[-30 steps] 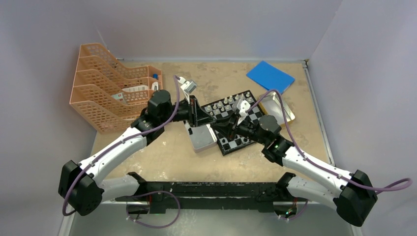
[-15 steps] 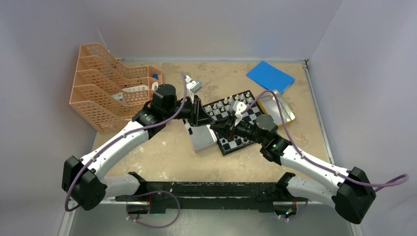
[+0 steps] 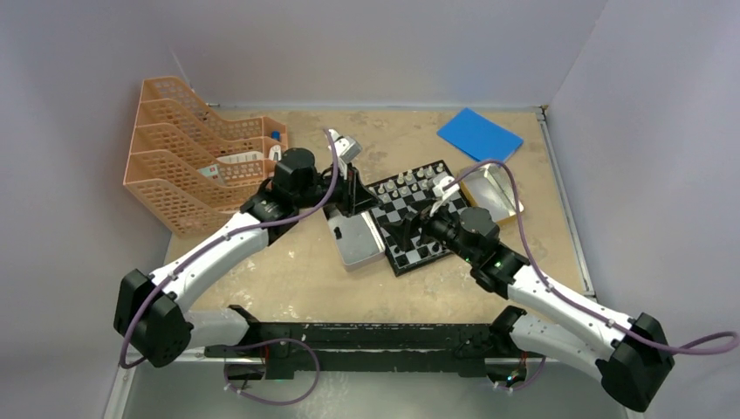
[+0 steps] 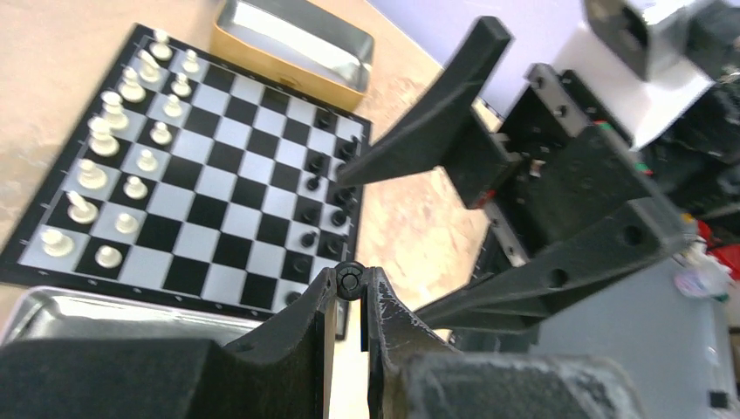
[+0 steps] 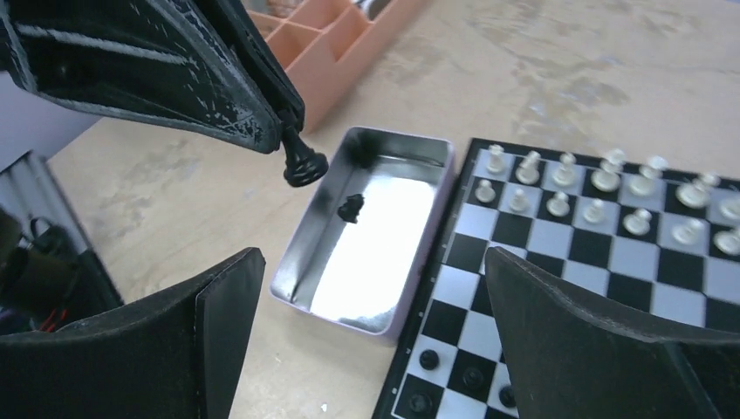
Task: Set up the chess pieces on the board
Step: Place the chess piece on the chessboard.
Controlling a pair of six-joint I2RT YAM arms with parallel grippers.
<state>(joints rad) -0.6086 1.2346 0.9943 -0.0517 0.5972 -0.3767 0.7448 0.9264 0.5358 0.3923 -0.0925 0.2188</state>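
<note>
The board (image 3: 410,214) lies mid-table, with white chess pieces (image 4: 134,187) in two rows on its far side and black ones (image 4: 315,184) along the near side. My left gripper (image 4: 350,275) is shut on a black piece (image 4: 350,281), which is held over the board's far-left edge, just right of the silver tin (image 5: 366,236). One more black piece (image 5: 351,208) lies inside that tin. My right gripper (image 5: 371,257) stands wide open with nothing in it, well above the left part of the board.
An orange tiered rack (image 3: 201,166) fills the far left. A blue pad (image 3: 479,135) lies at the far right. A gold-sided tin (image 3: 493,192) sits against the board's right edge. The two arms almost meet over the board's left side.
My right gripper has opened wide and pulled back a little from the left one. The left gripper, still gripping the black piece, has shifted slightly toward the far side.
</note>
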